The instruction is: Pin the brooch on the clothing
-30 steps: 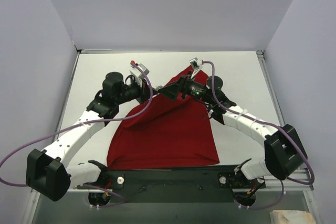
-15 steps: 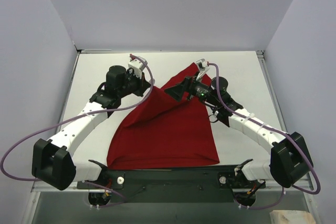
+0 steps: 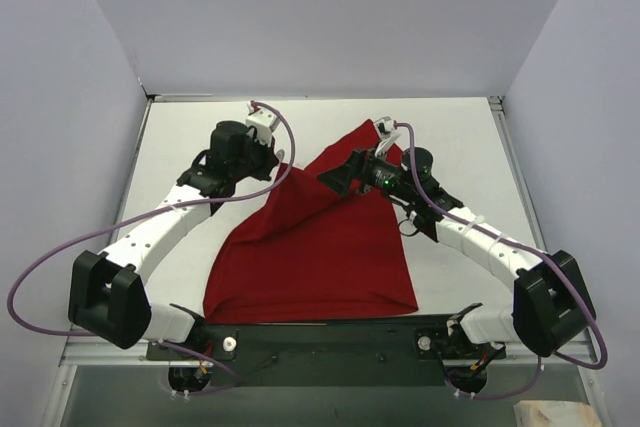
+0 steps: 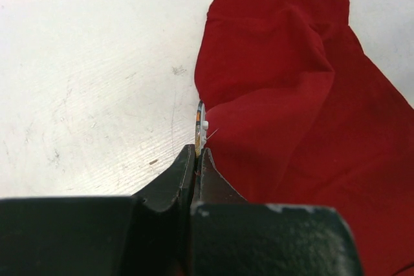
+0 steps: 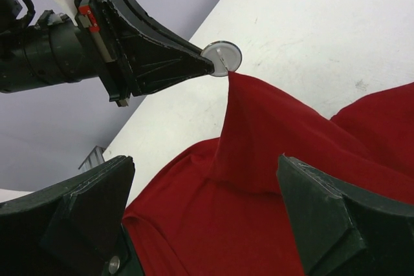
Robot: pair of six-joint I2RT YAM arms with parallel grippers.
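The left arm has swung back toward 9 o'clock over the last second, and its gripper [image 4: 197,154] stays clenched on the brooch [image 5: 221,58], pinched edge-on at the very tips. The red shirt [image 3: 320,247] rises in a peak right up to the badge, at about 11 o'clock of the cloth from above. So the pin looks caught in the fabric, though it's too small to be sure. If so, the piercing is done and only the clasp is left to close. The right gripper [image 3: 338,173] hangs wide open, holding nothing, over the shirt's 12 o'clock corner. No container shows on the table [image 3: 450,147].
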